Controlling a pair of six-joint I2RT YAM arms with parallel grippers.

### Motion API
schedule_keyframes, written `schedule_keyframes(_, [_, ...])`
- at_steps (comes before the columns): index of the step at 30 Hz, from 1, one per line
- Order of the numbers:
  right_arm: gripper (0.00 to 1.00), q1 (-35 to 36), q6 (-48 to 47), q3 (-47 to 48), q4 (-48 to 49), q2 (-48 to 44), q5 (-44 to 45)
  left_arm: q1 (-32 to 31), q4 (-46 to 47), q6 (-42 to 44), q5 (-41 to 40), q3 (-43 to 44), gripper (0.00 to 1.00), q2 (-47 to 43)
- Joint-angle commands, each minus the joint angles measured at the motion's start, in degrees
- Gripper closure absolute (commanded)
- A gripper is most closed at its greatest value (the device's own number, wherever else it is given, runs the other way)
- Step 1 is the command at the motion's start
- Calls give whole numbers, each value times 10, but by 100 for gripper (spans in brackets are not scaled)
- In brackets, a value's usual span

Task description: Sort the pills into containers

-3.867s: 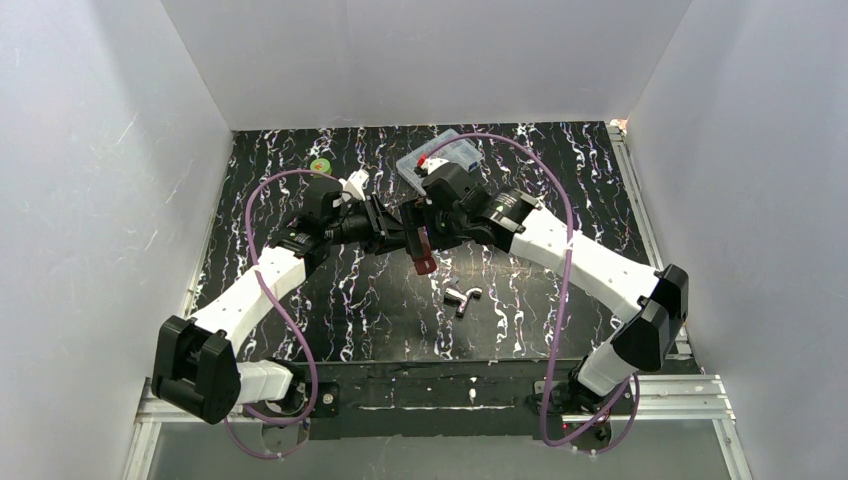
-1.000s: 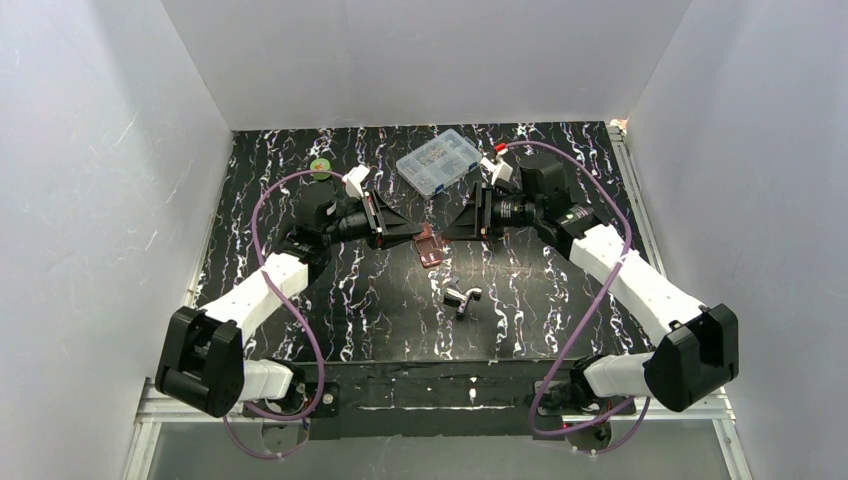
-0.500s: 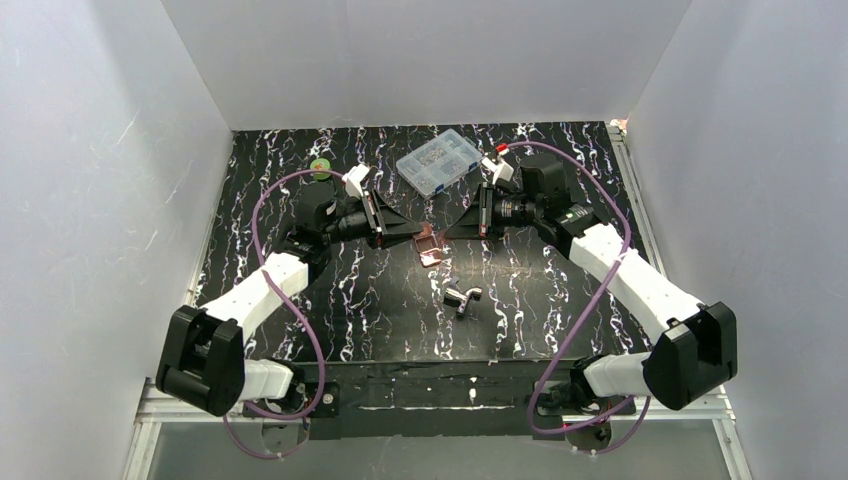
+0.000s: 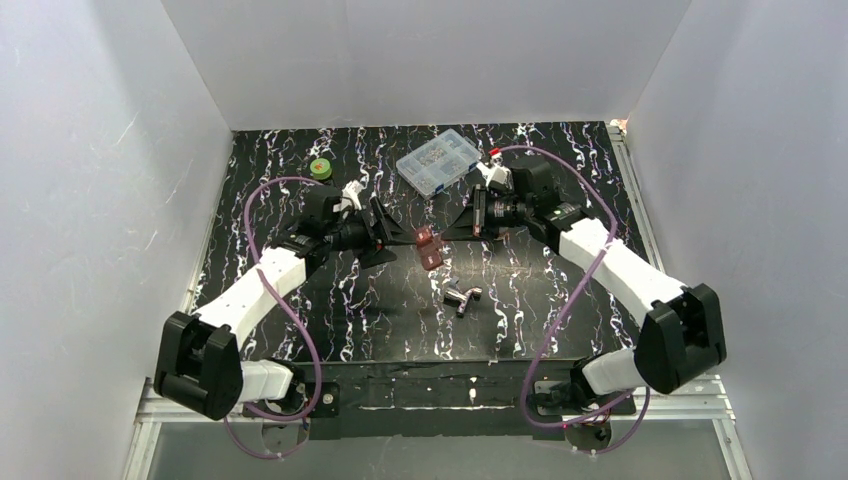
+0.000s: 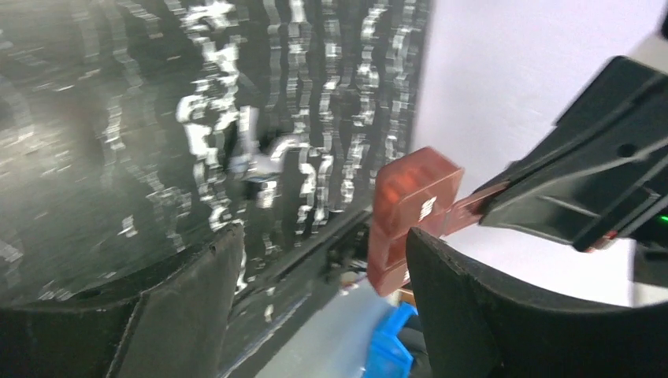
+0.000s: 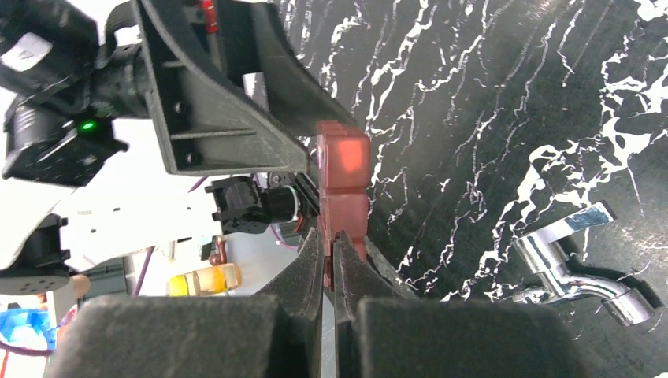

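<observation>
A small reddish-brown translucent case [image 4: 428, 247] hangs above the middle of the table. My right gripper [image 4: 441, 236] comes in from the right and is shut on the thin flap at the case's end, its pads [image 6: 315, 260] pressed on it. My left gripper [image 4: 400, 245] faces it from the left and stands open, with the case [image 5: 410, 213] near its right finger [image 5: 465, 307] and apart from the left one. One of the containers, a dark one with a green cap [image 4: 320, 169], stands at the back left. No loose pills can be made out.
A clear compartment box [image 4: 438, 160] with small pieces in it lies at the back centre. A chrome tap-like fitting [image 4: 460, 297] lies on the black marbled table [image 4: 520, 300] just in front of the case, also in the right wrist view [image 6: 583, 268]. White walls enclose three sides.
My left gripper has opened and let go of the reddish-brown case. The right gripper, shut on the case's flap half a second ago, now holds it alone.
</observation>
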Motion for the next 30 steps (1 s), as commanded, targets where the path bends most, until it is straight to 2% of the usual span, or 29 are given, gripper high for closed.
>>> schedule_keyframes(1, [99,6,14,-13,53,44,7,3,-189,79,-163,38,24,-38])
schedule_keyframes(4, [99,20,28,-18,84,85,18,10,-242,88,-240,45,21,-63])
schedule_keyframes(8, [99,48,46,-12,121,147,34,16,-282,107,-287,62,19,-89])
schedule_keyframes(11, [99,73,59,-2,147,191,43,21,-294,118,-284,70,19,-90])
schedule_keyframes(19, [99,108,58,19,140,270,118,23,-293,122,-272,66,19,-96])
schedule_keyframes(27, [99,112,39,18,112,287,162,26,-296,131,-270,68,19,-99])
schedule_keyframes(30, [80,112,35,12,109,278,172,26,-295,132,-269,69,19,-99])
